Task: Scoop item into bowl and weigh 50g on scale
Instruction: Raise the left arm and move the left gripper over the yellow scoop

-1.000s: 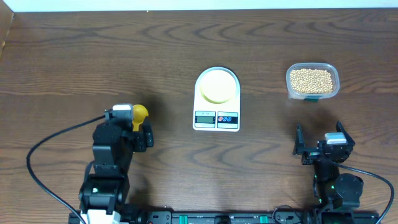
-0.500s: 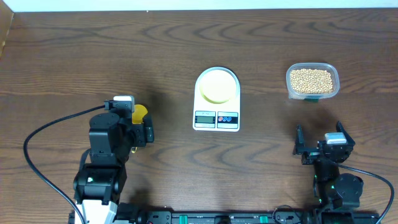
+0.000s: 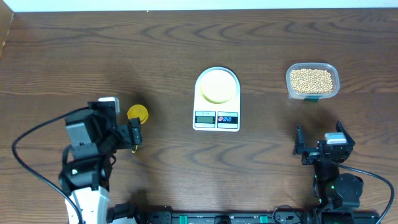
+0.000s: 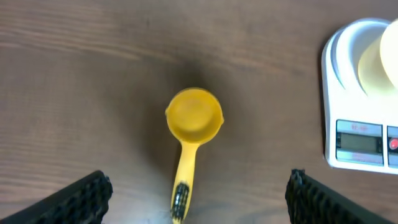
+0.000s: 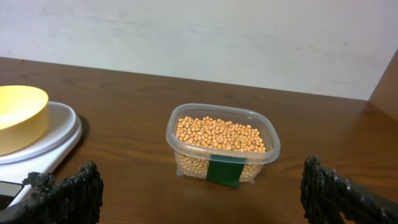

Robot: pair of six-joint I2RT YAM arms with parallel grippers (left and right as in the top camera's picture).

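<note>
The tan beans [image 3: 311,79] fill a clear plastic container at the right; they also show in the right wrist view [image 5: 219,134]. The pale-yellow bowl [image 3: 218,86] sits on the white scale [image 3: 216,118]; both show in the left wrist view, bowl [image 4: 380,62] and scale [image 4: 348,106]. A yellow scoop [image 3: 137,114] lies on the table left of the scale. My left gripper [image 3: 126,132] is open, its fingers well above the scoop's handle [image 4: 185,180], not touching it. My right gripper [image 3: 319,143] is open and empty, in front of the container.
The clear container [image 5: 222,163] has a green label on its near side. The bowl [image 5: 18,118] and scale [image 5: 59,134] lie left of it. A black cable [image 3: 37,140] loops by the left arm. A pale wall [image 5: 199,37] runs behind the table.
My left arm has swung left and back, so the scoop's cup is uncovered in the overhead view. The scoop stays on the table. The right arm has not moved.
</note>
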